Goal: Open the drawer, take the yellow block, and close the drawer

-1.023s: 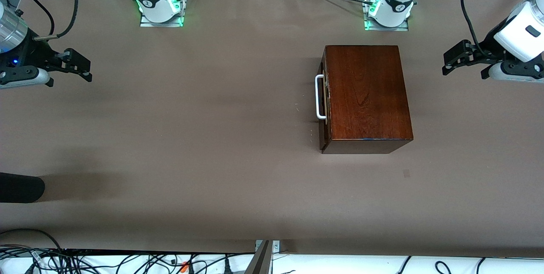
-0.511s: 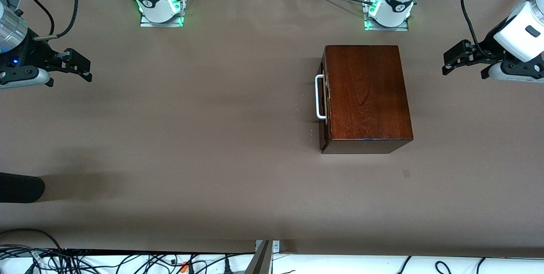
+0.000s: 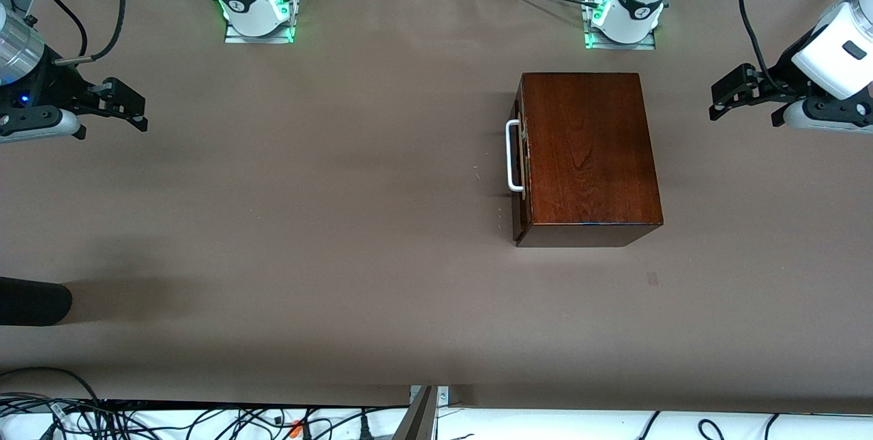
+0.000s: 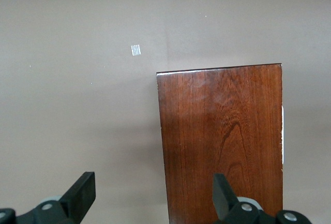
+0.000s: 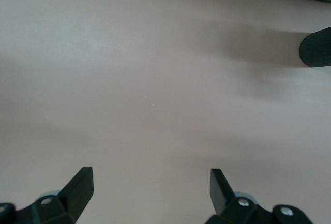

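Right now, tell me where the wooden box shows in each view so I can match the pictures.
Front view: the wooden box sits toward the left arm's end of the table, drawer shut, white handle facing the right arm's end.
Left wrist view: the box's glossy top fills the middle, above the open left hand.
Right wrist view: not in it; just table, the black cylinder and a bit of dark cable.
Shared landmark: the small pale patch on the table beside the box.

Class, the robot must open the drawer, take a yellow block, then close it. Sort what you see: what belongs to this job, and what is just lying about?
Belongs to the job:
- drawer, shut, with white handle, in the mahogany box
- left gripper, open, waiting
- right gripper, open, waiting
- yellow block: not visible

Just lying about:
- small pale tape square on the table
- black cylinder at the table's edge
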